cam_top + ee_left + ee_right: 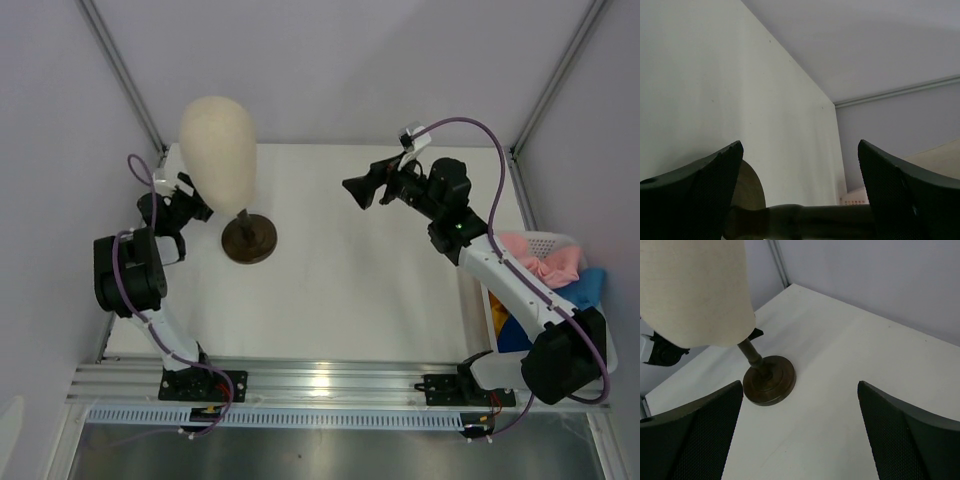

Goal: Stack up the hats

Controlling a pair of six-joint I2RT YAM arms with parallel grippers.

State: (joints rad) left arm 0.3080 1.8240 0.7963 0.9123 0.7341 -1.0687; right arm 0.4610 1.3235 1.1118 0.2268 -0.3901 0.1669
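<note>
The hats lie bunched in a white basket [560, 240] at the table's right edge: a pink one [548, 260], a light blue one [592, 284], a yellow-orange one [499, 323] and a navy one [516, 338], partly hidden by my right arm. My right gripper [358, 190] [800, 390] is open and empty, held above the table's middle and facing left. My left gripper [200, 203] [800, 150] is open at the far left, with the head form's dark stem [810, 217] lying across between its jaws, untouched.
A cream egg-shaped head form [218, 150] [695, 290] stands on a dark brown round base [249, 239] [769, 380] at the left of the white table [360, 290]. Grey walls enclose the table on three sides.
</note>
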